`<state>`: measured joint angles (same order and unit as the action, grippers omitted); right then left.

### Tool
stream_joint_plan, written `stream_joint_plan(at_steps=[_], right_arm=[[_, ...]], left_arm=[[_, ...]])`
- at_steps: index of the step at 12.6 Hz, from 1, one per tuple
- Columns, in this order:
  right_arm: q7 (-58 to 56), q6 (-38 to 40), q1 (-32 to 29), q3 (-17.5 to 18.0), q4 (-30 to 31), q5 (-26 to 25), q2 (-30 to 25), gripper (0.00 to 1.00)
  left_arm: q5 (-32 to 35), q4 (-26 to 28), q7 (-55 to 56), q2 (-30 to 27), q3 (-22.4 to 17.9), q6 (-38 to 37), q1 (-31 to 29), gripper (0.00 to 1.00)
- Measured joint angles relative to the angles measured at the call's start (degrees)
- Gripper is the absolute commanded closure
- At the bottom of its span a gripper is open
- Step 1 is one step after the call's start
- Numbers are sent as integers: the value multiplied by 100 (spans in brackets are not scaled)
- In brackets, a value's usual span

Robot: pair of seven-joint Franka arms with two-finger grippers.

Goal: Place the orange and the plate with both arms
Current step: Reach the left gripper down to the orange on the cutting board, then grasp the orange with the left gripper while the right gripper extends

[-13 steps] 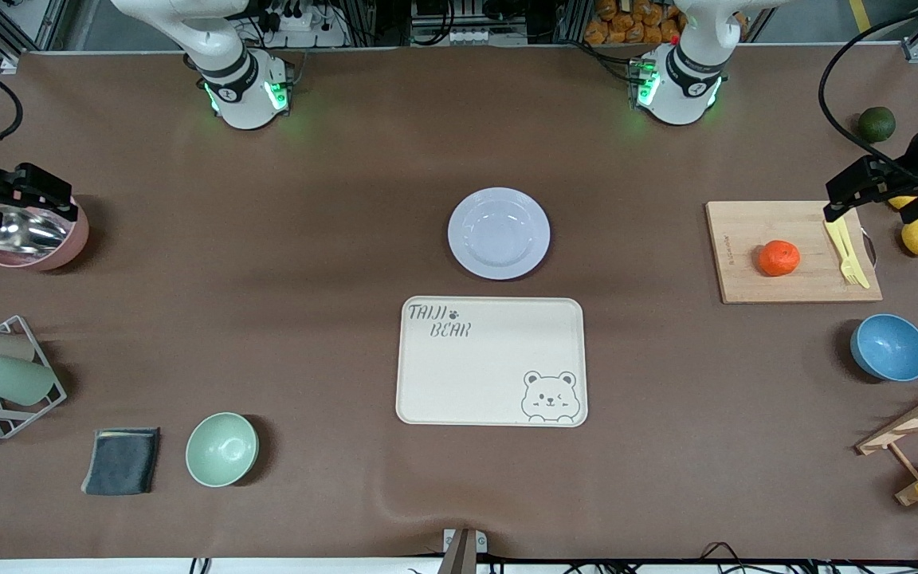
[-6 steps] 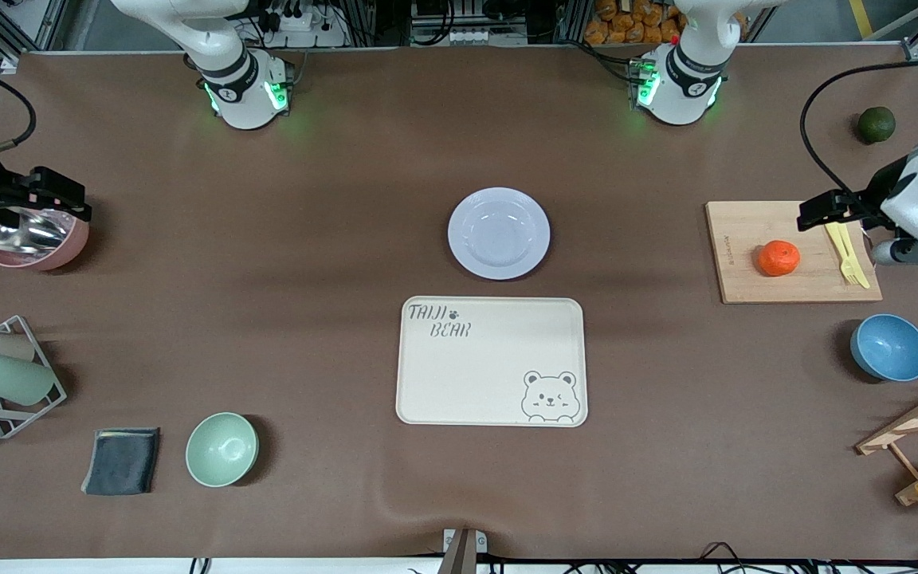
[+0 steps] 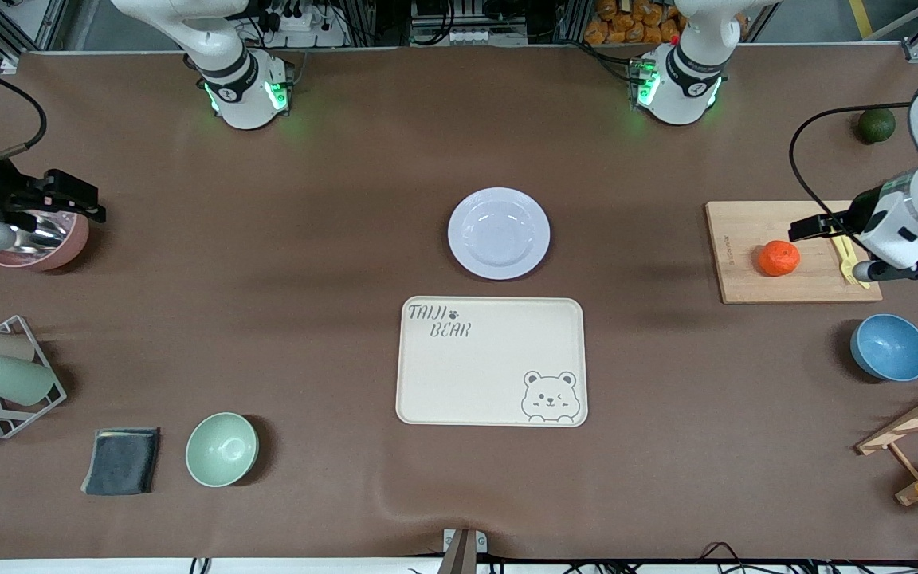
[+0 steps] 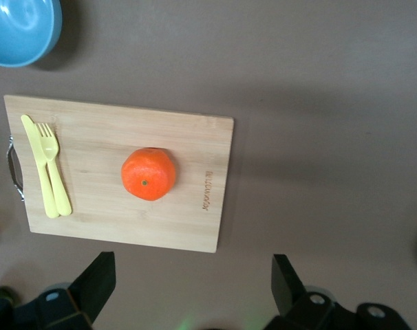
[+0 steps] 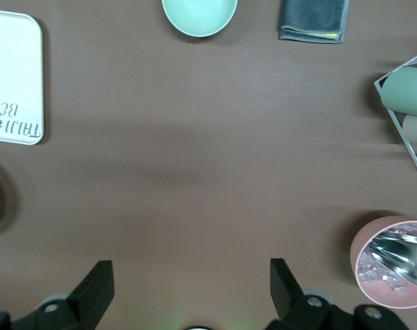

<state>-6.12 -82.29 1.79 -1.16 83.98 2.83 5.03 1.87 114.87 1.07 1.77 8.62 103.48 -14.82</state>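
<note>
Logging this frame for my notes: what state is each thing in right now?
orange: loose on cutting board
plate: empty, on table
bear tray: empty
left gripper: open, above the board
right gripper: open, over pink bowl

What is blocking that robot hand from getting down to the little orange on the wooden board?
Nothing visible. The orange sits alone in the middle of the cutting board, with the yellow knife and fork lying apart near the board's edge. The left hand hangs open above the board, beside the orange.
</note>
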Motion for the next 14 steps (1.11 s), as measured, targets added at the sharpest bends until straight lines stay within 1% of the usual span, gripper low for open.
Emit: stream_joint_plan(at_steps=[3, 5, 7, 9, 14], right_arm=[[1, 6, 0, 0, 102, 199, 56, 0], [3, 4, 0, -3, 136, 278, 110, 0], [12, 5, 0, -16, 160, 466, 164, 0], [25, -4, -7, -39, 308, 711, 192, 0], [176, -57, -324, -96, 668, 1841, 476, 0]], left_arm=[[155, 821, -3, 5, -1, 803, -160, 0], [376, 1216, -4, 25, -1, 1242, -194, 0], [427, 1358, -4, 99, -1, 1414, -228, 0], [446, 1382, -12, 257, 1, 1602, -348, 0], [454, 1419, -514, 1026, -8, 2513, -868, 0]])
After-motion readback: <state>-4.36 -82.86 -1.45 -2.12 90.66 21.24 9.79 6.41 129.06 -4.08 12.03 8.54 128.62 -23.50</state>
